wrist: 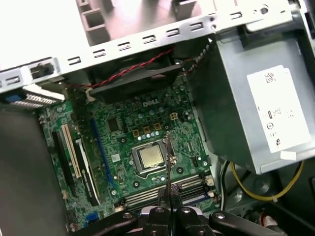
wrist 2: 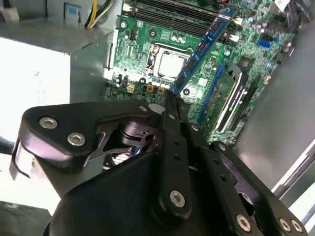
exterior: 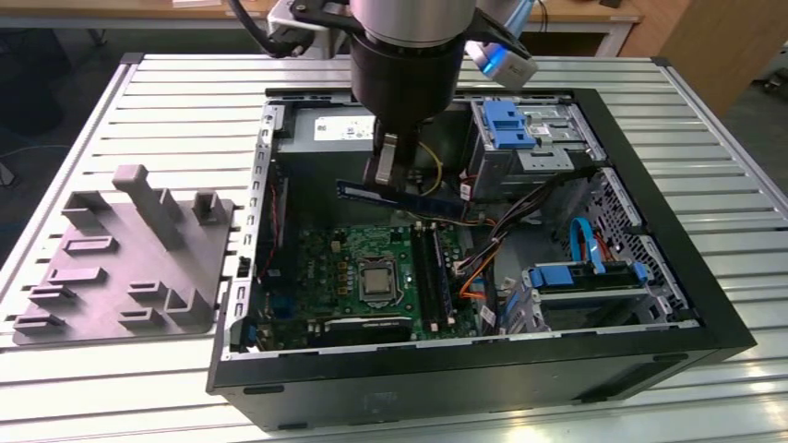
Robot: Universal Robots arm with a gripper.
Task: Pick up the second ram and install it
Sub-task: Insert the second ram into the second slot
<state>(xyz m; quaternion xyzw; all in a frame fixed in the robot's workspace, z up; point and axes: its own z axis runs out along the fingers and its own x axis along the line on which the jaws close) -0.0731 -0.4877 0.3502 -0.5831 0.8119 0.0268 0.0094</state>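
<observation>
Carrying long thin dark memory stick (exterior: pixel 419 197) – black gripper (exterior: pixel 388 166) clamping shut on it, holding it above green motherboard (exterior: pixel 357 268), not yet seated in black memory slots (exterior: pixel 431 268). Working inside open black computer case (exterior: pixel 493 369) lying on slatted metal worktop (exterior: pixel 161 101) – grey slotted plastic block (exterior: pixel 124 258) sitting just beside case.

Second ram (exterior: pixel 425 198) above motherboard (exterior: pixel 330 263) inside case (exterior: pixel 493 367); block (exterior: pixel 124 268) beside case.
</observation>
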